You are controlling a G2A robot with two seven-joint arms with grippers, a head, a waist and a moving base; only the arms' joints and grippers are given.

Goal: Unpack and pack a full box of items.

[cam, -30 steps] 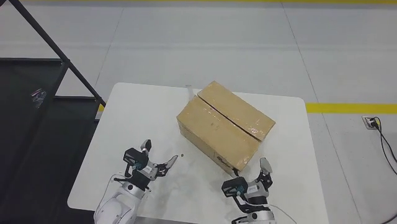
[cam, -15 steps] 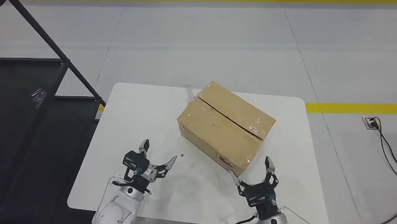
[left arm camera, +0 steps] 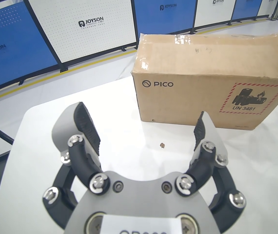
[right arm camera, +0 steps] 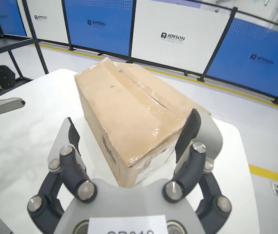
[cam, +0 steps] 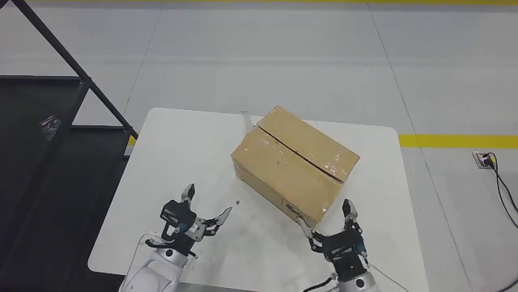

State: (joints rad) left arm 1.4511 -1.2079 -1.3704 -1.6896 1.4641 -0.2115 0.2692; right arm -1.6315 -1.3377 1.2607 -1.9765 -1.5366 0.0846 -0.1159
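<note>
1. Top view first: there's one cardboard box (cam: pixel 295 162) on the white surface (cam: pixel 186 146), turned at an angle and sitting toward the far right part. The flaps are shut, with clear tape running along the seam.
2. Over on the near left part of the surface, the left gripper (cam: pixel 209 203) hovers apart from the box. Its fingers (left arm camera: pixel 87 127) are spread wide with nothing in them. It's facing the long side of the box, the one with the warning label.
3. By the near corner of the box, the right gripper (cam: pixel 324 221) has its fingers spread wide too, also holding nothing. In the right wrist view that corner sits just ahead of the fingers. It looks close, but I can't tell if anything is touching.
4. Progress, as I read it: basically at the start. The box is closed and taped, so unpacking hasn't begun. That leaves everything to do: get the tape and flaps open, pull the items out, put them back in, then close it up.
5. Head count:
   - box: one
   - grippers: two, both unloaded
   - brown speck (left arm camera: pixel 162 145): one, a little one on the surface between the left gripper and the box
   - items inside: no idea, they're hidden by the closed flaps
</note>
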